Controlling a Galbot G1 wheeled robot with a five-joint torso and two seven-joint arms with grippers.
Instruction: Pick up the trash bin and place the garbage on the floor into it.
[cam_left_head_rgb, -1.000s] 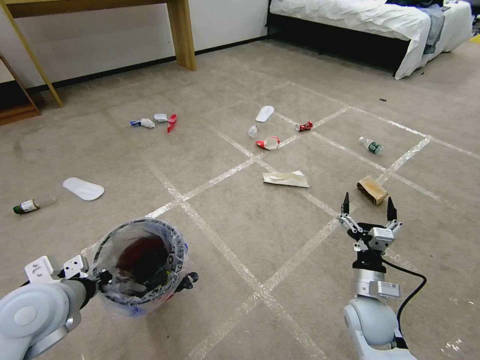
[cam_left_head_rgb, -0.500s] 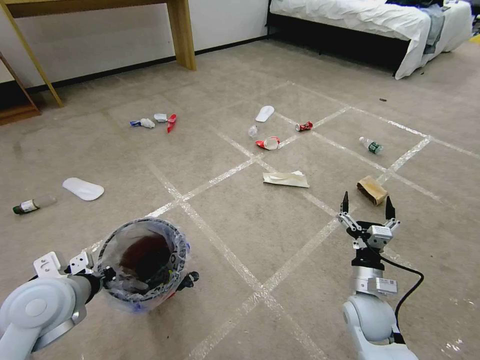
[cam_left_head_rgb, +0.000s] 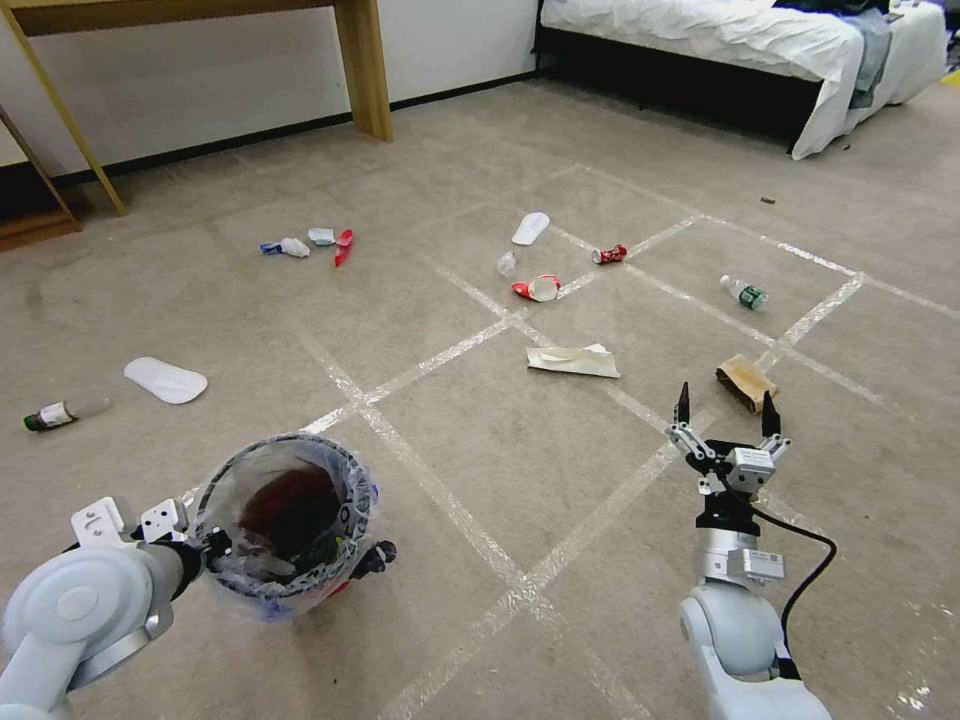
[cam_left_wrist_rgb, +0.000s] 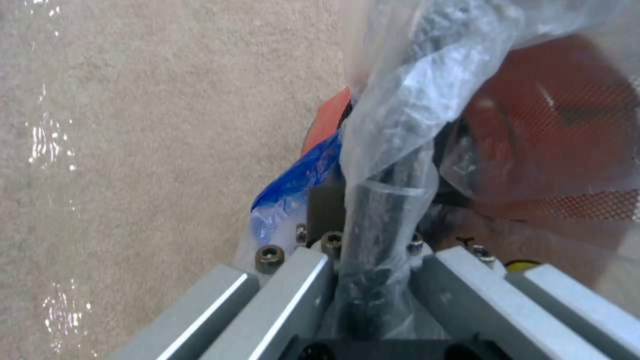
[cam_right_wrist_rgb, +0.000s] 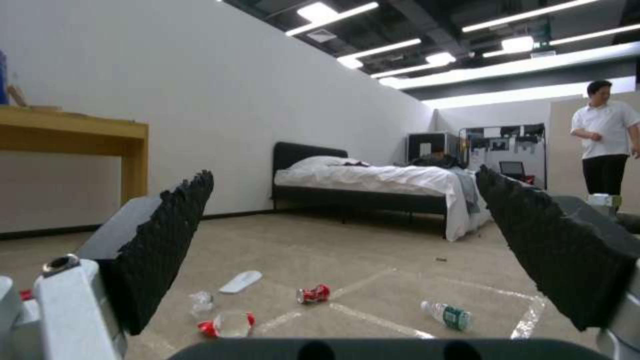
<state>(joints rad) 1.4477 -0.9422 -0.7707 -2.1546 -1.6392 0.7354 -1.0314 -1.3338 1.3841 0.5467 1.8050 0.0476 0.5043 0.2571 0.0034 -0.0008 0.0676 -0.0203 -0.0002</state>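
The trash bin (cam_left_head_rgb: 285, 525), red with a crinkly clear liner edged in blue, hangs low over the floor (cam_left_head_rgb: 480, 440) at the near left. My left gripper (cam_left_head_rgb: 345, 565) is shut on its near rim; the left wrist view shows a finger (cam_left_wrist_rgb: 380, 225) wrapped in the liner against the red wall (cam_left_wrist_rgb: 553, 130). My right gripper (cam_left_head_rgb: 725, 410) is open and empty, just short of the brown paper bag (cam_left_head_rgb: 745, 383). Farther out lie folded white paper (cam_left_head_rgb: 573, 360), a crushed cup (cam_left_head_rgb: 537, 288), a red can (cam_left_head_rgb: 608, 254) and a green-labelled bottle (cam_left_head_rgb: 745, 292).
Wrappers (cam_left_head_rgb: 300, 243) lie far left of centre, a flat white piece (cam_left_head_rgb: 165, 380) and a dark bottle (cam_left_head_rgb: 60, 412) at the left. A wooden table leg (cam_left_head_rgb: 365, 70) and a bed (cam_left_head_rgb: 720, 40) bound the far side. Pale tape lines cross the carpet.
The left arm has lowered the bin a little toward the carpet. The right gripper has edged forward and slightly left, still open.
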